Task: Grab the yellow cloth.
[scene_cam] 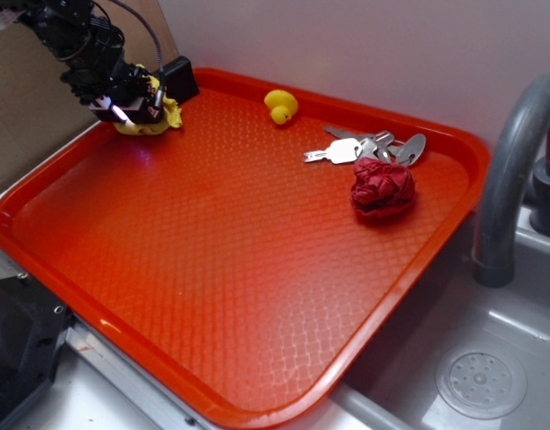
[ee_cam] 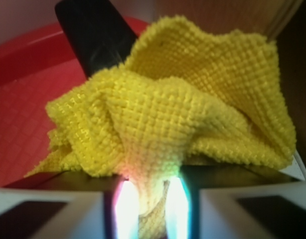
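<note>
We have the gripper down at the far left corner of the red tray, right on the yellow cloth. The cloth sits against the tray's back rim at that corner, just beside a small black block.

Wrist view: the cloth fills the frame, and a narrow fold of it runs down between the two glowing pads at the bottom edge. The pads stand close together with fabric pinched in the gap, so we read the gripper as clamped on the cloth. The bulk of the cloth bunches ahead of the fingertips, spreading wider to the right than left. We see no clear long axis; it is a crumpled mound.

Key relation: the cloth lies directly in line with the gripper, centred between the pads, not offset. We judge the grab is essentially made; the next move would be a straight lift up from the tray corner. Risk: only a thin fold is caught, so it may slip.

Rubber duck, keys and red fabric ball lie well apart, toward the tray's far right.
</note>
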`<state>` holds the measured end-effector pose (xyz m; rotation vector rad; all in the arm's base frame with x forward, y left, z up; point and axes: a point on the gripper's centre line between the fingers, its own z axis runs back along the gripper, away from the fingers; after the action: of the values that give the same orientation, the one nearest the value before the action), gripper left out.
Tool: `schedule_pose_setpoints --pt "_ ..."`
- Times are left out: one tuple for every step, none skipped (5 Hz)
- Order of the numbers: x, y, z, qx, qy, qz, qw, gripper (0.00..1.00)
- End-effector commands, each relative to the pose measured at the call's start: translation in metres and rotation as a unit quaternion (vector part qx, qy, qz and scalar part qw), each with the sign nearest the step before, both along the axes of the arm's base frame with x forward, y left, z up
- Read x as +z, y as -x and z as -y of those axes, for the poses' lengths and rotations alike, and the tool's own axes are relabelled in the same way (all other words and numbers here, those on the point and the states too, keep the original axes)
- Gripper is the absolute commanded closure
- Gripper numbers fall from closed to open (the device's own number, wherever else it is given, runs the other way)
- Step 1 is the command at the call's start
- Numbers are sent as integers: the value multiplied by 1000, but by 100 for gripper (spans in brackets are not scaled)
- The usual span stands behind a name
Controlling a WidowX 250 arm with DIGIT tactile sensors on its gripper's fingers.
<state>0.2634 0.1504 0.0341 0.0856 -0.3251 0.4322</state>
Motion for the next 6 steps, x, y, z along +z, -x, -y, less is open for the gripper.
schedule_pose_setpoints --pt "6 -1 3 -8 -13 16 1000 100" --pt "4 0 5 -10 -13 13 1000 100" --pt "8 11 10 -29 11 -11 999 100" --pt "29 40 28 -70 31 -44 996 100" --pt "53 59 35 -79 26 -48 995 100" --pt "63 59 26 -63 31 -38 997 100"
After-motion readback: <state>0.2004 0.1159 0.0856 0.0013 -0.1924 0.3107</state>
